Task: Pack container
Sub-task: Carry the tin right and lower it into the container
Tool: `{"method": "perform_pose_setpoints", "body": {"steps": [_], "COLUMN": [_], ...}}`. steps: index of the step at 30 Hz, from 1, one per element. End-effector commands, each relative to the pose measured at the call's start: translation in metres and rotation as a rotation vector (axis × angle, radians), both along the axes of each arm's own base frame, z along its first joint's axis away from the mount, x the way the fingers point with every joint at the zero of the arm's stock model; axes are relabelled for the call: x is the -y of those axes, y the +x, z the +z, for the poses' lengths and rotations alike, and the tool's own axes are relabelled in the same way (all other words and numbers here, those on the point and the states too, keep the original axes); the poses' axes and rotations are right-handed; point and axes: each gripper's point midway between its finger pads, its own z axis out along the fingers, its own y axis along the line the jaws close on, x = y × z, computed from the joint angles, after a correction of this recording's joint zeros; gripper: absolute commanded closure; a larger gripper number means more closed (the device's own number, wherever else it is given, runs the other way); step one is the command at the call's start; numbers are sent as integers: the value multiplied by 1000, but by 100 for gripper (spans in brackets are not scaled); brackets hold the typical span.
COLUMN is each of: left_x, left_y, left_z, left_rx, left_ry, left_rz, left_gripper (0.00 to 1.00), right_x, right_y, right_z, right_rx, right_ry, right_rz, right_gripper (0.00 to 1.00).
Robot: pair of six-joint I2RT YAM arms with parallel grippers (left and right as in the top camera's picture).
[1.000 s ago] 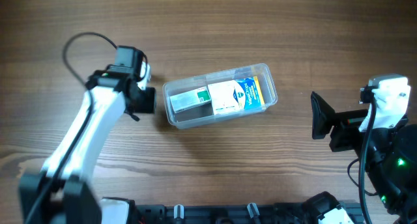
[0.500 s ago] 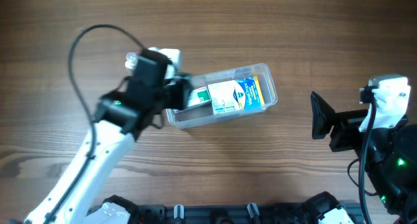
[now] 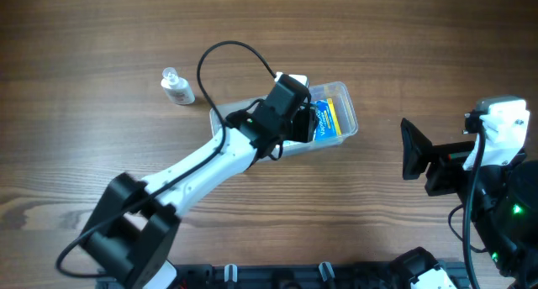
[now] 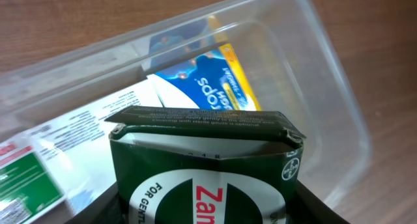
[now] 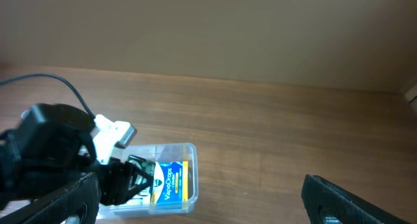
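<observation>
A: What is the left pincer (image 3: 304, 121) doing?
B: It grips a green box (image 4: 202, 165), one dark finger (image 4: 98, 211) on each side of it.
A: And below it?
B: The container (image 3: 345, 100), in the middle of the wooden table (image 3: 252, 28). The green box hangs over its open top. Whether it touches anything inside, I cannot tell.
A: What lies inside?
B: A blue and yellow box (image 4: 208, 74) flat on the bottom, and a white box (image 4: 39, 165) with a green label beside it.
A: The right pincer (image 3: 412, 149)?
B: Spread wide with nothing in it, well apart at the table's right side. A small bottle (image 3: 176, 87) stands left of the container.
</observation>
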Motion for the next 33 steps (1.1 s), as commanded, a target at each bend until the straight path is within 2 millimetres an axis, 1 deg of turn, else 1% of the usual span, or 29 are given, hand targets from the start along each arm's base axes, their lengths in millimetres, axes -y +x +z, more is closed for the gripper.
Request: {"method": "perform_pose_setpoints", "body": {"steps": [1, 6, 13, 17, 21, 25, 29, 32, 33], "left_x": [-4, -19, -38, -47, -44, -40, -38, -38, -39], "left_y": [19, 30, 33, 39, 44, 45, 44, 44, 44], "left_z": [-2, -7, -19, -18, -13, -11, -11, -11, -11], "left_rx": [40, 83, 45, 64, 92, 93, 91, 91, 91], "left_ry": [5, 75, 119, 141, 129, 105, 100, 100, 100], "left_rz": [106, 172, 207, 237, 242, 232, 227, 227, 227], "left_gripper": [59, 59, 57, 52, 43, 36, 30, 28, 26], "right_x": [-2, -2, -2, -2, -2, -2, -2, -2, -2], "right_y": [2, 2, 2, 2, 2, 2, 2, 2, 2], "right_z": [-1, -1, -1, -1, -1, -1, -1, -1, -1], "right_rx": [-4, -4, -4, -4, -4, -4, -4, -4, -4], "right_ry": [-16, -15, -16, -16, -15, -16, -16, -16, -15], "right_rz": [15, 15, 15, 15, 15, 15, 15, 15, 15], "right_gripper": [0, 0, 0, 0, 0, 0, 0, 0, 0]}}
